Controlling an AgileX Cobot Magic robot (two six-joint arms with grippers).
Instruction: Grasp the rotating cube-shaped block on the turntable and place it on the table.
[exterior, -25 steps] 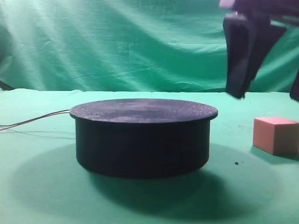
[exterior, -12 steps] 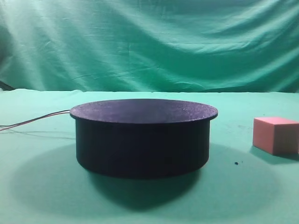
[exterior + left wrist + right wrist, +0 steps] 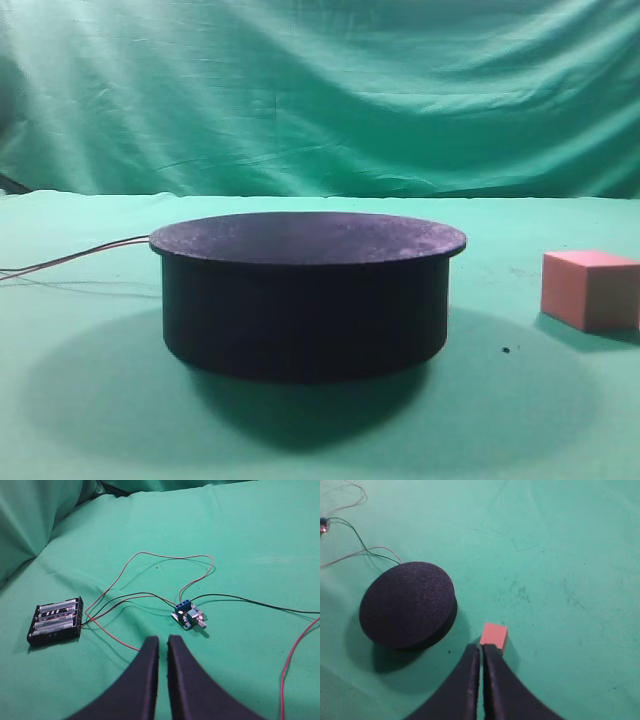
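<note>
While no writing reads | cube-shaped block (image 3: 590, 289) on table (image 3: 80, 420)

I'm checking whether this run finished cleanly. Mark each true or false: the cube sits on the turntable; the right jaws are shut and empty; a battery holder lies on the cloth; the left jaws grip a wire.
1. The cube-shaped block sits on the turntable. False: it rests on the table, beside the turntable.
2. The right gripper has its jaws shut and empty. True.
3. A battery holder lies on the cloth. True.
4. The left gripper grips a wire. False: its jaws are shut on nothing, above the wires.
</note>
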